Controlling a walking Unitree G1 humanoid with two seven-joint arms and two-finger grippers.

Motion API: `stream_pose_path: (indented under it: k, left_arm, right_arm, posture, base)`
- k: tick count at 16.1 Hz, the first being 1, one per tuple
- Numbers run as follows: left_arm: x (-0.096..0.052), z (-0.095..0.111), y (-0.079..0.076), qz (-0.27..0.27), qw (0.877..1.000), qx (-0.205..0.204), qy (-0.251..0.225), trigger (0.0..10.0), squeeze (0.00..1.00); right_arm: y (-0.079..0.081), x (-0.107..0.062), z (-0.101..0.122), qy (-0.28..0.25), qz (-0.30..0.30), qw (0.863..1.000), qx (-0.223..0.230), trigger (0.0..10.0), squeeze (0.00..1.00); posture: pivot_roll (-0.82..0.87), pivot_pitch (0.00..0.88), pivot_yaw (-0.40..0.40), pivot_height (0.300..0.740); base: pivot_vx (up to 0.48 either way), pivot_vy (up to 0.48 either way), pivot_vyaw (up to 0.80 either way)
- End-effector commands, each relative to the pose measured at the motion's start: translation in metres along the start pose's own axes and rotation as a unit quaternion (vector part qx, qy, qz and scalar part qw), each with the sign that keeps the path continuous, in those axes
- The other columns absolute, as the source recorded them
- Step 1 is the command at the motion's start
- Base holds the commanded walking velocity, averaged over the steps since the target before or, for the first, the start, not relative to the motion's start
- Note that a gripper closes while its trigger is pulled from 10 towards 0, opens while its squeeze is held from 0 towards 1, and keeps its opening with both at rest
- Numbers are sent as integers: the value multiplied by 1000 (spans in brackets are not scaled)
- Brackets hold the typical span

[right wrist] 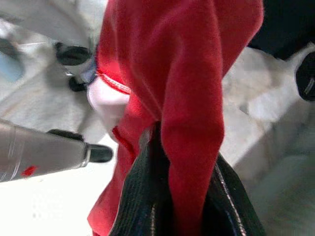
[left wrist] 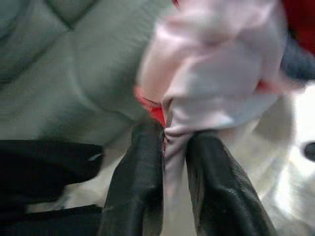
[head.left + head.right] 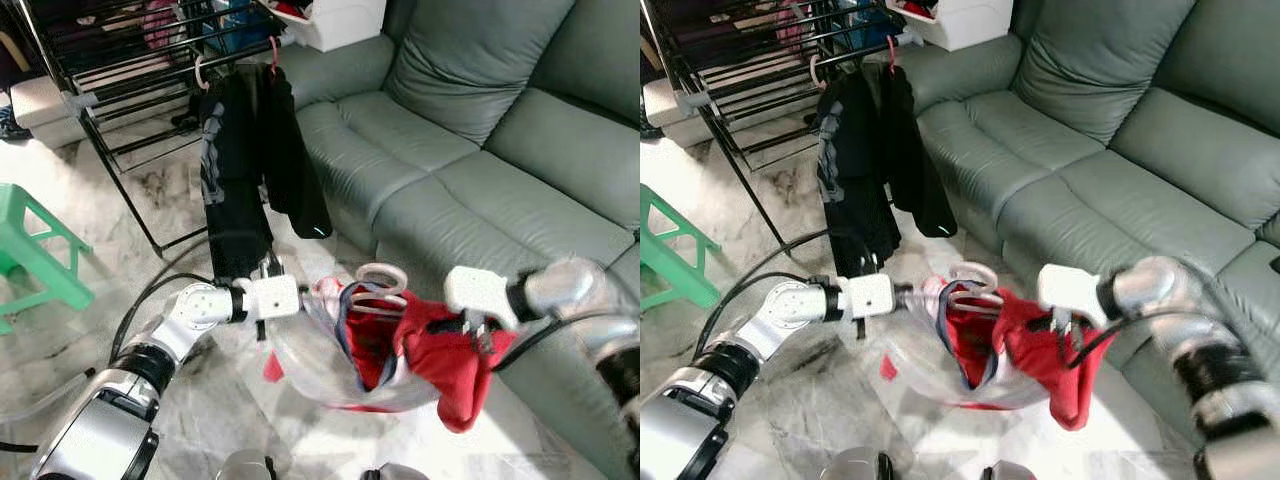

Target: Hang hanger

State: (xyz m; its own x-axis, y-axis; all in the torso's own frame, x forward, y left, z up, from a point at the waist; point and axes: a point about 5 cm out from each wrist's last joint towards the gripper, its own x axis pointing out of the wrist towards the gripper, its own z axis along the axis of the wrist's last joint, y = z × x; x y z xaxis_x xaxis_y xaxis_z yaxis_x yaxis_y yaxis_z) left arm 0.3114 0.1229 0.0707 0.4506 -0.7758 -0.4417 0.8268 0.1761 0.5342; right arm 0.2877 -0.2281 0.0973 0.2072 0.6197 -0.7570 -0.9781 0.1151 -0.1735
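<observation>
In the left eye view, a red garment (image 3: 440, 355) on a pale pink hanger (image 3: 380, 283) is being held up between the two arms, low in front of a grey-green sofa (image 3: 480, 160) and above the marble floor (image 3: 150, 200). The left pincer (image 3: 318, 297) is being kept at one end of the bundle, where pale fabric is gathered, and the right pincer (image 3: 478, 335) at the other end, sunk in red cloth. The hook of the hanger is standing up between them. Behind, a black drying rack (image 3: 120, 70) is being used for a dark garment (image 3: 250, 160) hung from a pink hanger, and a green stool (image 3: 40, 255) is standing to the left.

In the right eye view, the same scene is being shown; the red garment (image 3: 1035, 350) is sagging between the pincers just in front of the sofa's seat edge.

In the left wrist view, the black fingers (image 2: 140, 182) of the left pincer are being pressed together on a fold of pale pink cloth (image 2: 211, 83), with a red edge beside it.

In the right wrist view, the fingers (image 1: 140, 196) of the right pincer are being clamped on the red garment (image 1: 192, 98), which is draped down over them; a silver tube (image 1: 39, 152) of the robot's base is being seen beyond.
</observation>
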Motion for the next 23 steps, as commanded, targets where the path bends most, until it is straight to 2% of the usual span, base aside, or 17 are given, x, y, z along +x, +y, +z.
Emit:
stream_pose_path:
  k: [1,3,4,6,7,8,9,10,11,14,15,17,19,23]
  left_arm:
    - [-4,2,7,26,1000,5,-7,10000,1000]
    - [-11,-4,-2,34,999,-23,-14,10000,1000]
    - [-16,-10,-10,34,999,-31,-7,10000,1000]
    - [-23,-18,-18,82,994,-66,0,10000,1000]
    - [-27,-21,-19,107,991,-83,4,10000,1000]
    - [-32,-26,-20,141,982,-122,9,10000,1000]
    - [-35,-29,-18,176,972,-155,13,10000,1000]
    - [-39,-34,-16,225,956,-188,21,10000,1000]
    - [-43,-35,-14,266,941,-206,22,10000,16]
    - [-47,-35,-3,379,886,-265,17,10000,0]
    - [-48,-33,1,417,859,-297,12,10000,0]
    - [-51,-31,4,460,824,-332,5,10000,0]
    - [-52,-28,6,468,817,-336,-4,10000,0]
    - [-53,-26,11,475,809,-346,-2,10000,0]
  right_arm:
    - [0,0,-2,4,-15,1000,0,0,0]
    - [11,15,-12,-3,-69,996,49,0,0]
    - [13,22,-15,-16,-113,989,92,0,0]
    - [19,31,-23,-32,-197,965,171,0,0]
    - [19,34,-23,-41,-240,953,179,0,0]
    - [19,34,-23,-44,-290,938,183,0,0]
    - [19,35,-19,-60,-313,927,196,0,0]
    - [20,38,-13,-79,-341,912,213,10000,0]
    - [22,42,-7,-85,-354,907,212,10000,0]
    - [24,51,15,-142,-392,883,217,10000,0]
    - [24,53,23,-155,-412,871,220,10000,0]
    - [21,54,35,-174,-422,860,227,10000,0]
    - [19,54,39,-179,-427,857,225,10000,0]
    - [17,55,43,-183,-423,861,216,10000,0]
  posture:
    - [-74,4,40,740]
    - [-73,5,37,740]
    - [-69,7,35,740]
    - [-65,11,35,740]
    - [-64,15,35,740]
    - [-60,18,32,740]
    - [-57,19,28,740]
    - [-53,19,25,740]
    - [-49,20,19,740]
    - [-46,21,18,740]
    - [-45,20,20,740]
    - [-44,21,22,740]
    - [-44,21,22,740]
    - [-42,14,21,740]
  base:
    - [0,0,0]
    - [0,0,0]
    - [0,0,0]
    - [0,0,0]
    - [0,0,0]
    - [0,0,0]
    - [0,0,0]
    - [0,0,0]
    - [0,0,0]
    - [0,0,154]
    - [0,0,669]
    - [0,0,666]
    - [0,0,663]
    - [227,0,659]
